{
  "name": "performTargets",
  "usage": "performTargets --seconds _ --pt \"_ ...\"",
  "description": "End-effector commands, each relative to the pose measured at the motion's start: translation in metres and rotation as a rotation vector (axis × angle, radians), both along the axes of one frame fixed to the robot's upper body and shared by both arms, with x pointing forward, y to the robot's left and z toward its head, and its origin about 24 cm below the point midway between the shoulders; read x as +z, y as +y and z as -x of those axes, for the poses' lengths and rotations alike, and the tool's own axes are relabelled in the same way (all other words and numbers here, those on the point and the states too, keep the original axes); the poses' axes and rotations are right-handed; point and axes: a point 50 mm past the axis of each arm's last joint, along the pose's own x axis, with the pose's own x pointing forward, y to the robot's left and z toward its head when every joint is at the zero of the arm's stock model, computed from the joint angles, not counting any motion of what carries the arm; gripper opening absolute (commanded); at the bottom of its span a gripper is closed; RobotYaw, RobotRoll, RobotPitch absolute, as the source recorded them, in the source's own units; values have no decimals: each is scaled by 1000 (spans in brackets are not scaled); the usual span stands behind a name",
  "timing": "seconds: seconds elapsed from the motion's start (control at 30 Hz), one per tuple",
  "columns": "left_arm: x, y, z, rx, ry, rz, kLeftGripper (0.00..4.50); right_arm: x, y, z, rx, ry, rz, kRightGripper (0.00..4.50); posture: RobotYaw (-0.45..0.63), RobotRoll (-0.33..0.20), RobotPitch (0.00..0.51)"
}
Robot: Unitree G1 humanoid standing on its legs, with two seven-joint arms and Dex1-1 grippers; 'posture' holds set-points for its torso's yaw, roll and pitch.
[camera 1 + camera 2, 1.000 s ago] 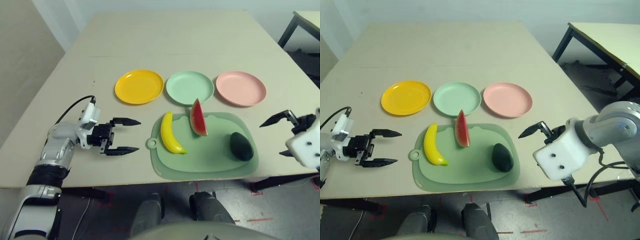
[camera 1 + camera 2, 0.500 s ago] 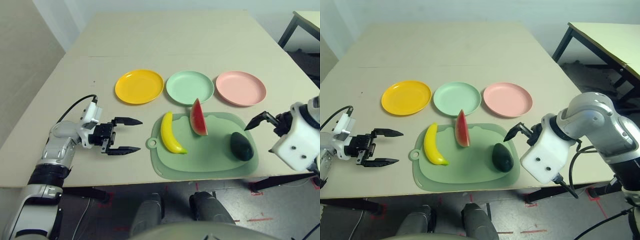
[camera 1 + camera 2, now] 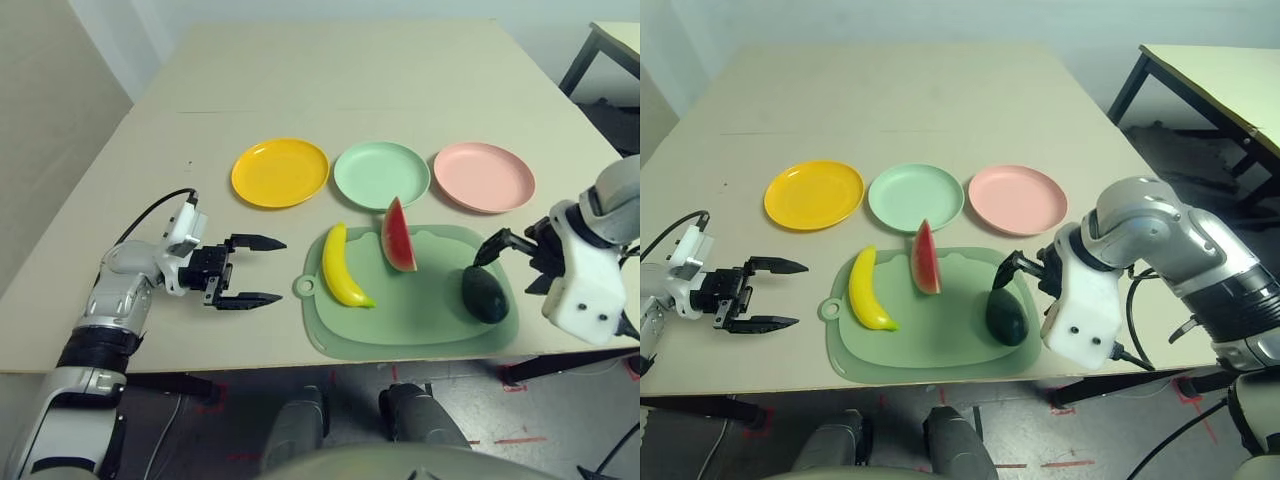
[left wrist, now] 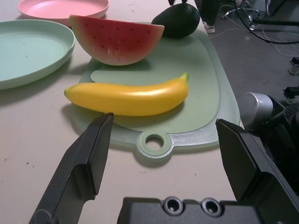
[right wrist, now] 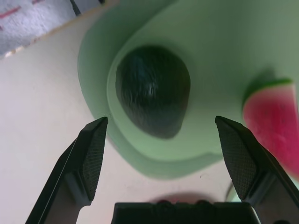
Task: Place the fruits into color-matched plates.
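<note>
On the light green mat [image 3: 410, 318] lie a yellow banana [image 3: 343, 267], a red watermelon wedge [image 3: 398, 236] standing on its rind, and a dark green avocado [image 3: 485, 294]. Behind the mat three plates stand in a row: yellow-orange [image 3: 279, 172], mint green [image 3: 381, 174] and pink [image 3: 484, 177], all bare. My right gripper [image 3: 503, 268] hovers open just over the avocado [image 5: 153, 89], which sits between its fingers [image 5: 92, 149] in the right wrist view. My left gripper [image 3: 275, 269] is held open above the table left of the mat, pointing at the banana [image 4: 127, 96].
The mat's ring tab [image 3: 304, 287] points toward my left gripper. The table's front edge [image 3: 300, 365] runs close below the mat. A second table [image 3: 1220, 70] stands off to the right. Bare tabletop stretches behind the plates.
My right arm has swung left from just right of the mat until its open fingers hang over the avocado. The left arm and all fruits have stayed put.
</note>
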Motion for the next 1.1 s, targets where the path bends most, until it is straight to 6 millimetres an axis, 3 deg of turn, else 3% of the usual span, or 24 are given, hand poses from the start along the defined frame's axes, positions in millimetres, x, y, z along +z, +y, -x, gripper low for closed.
performTargets --seconds 0.03,0.3,0.9,1.0,1.1 --pt "4 -1 0 -6 -8 -14 4461 -6 4 4 27 39 1 4500 -24 0 115" --pt "6 -2 2 -13 6 -20 4461 -21 3 9 17 82 5 4500 -27 0 116" --pt "7 -3 4 -26 24 -34 4461 -24 8 1 -16 50 30 4500 -27 0 106" --pt "8 -2 4 -20 14 -28 4500 -24 8 2 -31 60 31 4044 -28 0 110" --pt "8 -1 2 -12 5 -23 4500 -24 7 4 -46 77 28 3089 -33 0 111"
